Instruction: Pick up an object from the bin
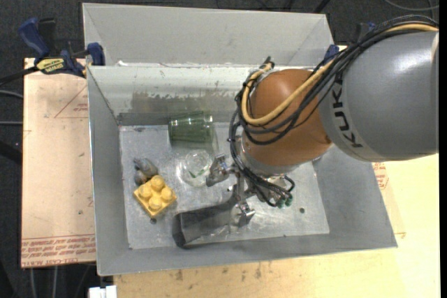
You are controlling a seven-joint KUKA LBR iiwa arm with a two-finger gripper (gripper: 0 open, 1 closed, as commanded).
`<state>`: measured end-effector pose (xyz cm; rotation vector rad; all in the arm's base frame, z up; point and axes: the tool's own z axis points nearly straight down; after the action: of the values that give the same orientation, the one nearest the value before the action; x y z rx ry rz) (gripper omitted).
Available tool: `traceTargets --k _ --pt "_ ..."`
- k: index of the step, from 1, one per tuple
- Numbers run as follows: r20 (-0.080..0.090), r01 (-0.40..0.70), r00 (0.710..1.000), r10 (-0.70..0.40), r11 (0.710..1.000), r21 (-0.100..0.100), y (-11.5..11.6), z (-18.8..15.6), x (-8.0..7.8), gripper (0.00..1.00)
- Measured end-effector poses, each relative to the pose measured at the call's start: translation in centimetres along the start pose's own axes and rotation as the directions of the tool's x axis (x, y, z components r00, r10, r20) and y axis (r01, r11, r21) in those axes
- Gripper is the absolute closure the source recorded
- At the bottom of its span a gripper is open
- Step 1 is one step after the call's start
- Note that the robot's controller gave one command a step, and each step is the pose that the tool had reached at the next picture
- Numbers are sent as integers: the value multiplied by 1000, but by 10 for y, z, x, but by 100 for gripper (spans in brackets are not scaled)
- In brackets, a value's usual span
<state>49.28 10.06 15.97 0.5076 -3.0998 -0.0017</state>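
The claw (241, 209) hangs low at the front of the bin (209, 38), over the right end of a dark flat block (198, 228). Whether it is apart or together I cannot tell. It should centre across the block's narrow width before closing.

You had bare bin floor (312, 220) at the frame's lower right; a yellow toy (154, 195), clear cup (195, 167) and dark block (199, 227) crowded the lower left.

A dark grey oblong block (201, 227) lies flat on the floor of the bin (209, 35), close to its front wall and lengthwise along it, near the middle.
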Motion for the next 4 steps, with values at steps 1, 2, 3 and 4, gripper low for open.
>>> traceTargets --k 1,2,3,4 --pt "-2 -53 999 53 999 0 2 32 0 0" --pt "-2 -53 999 53 999 0 -1 84 -15 0" --pt "5 -55 998 55 998 -1 0 79 -15 100" --pt "5 -55 998 55 998 -1 0 79 -15 100"
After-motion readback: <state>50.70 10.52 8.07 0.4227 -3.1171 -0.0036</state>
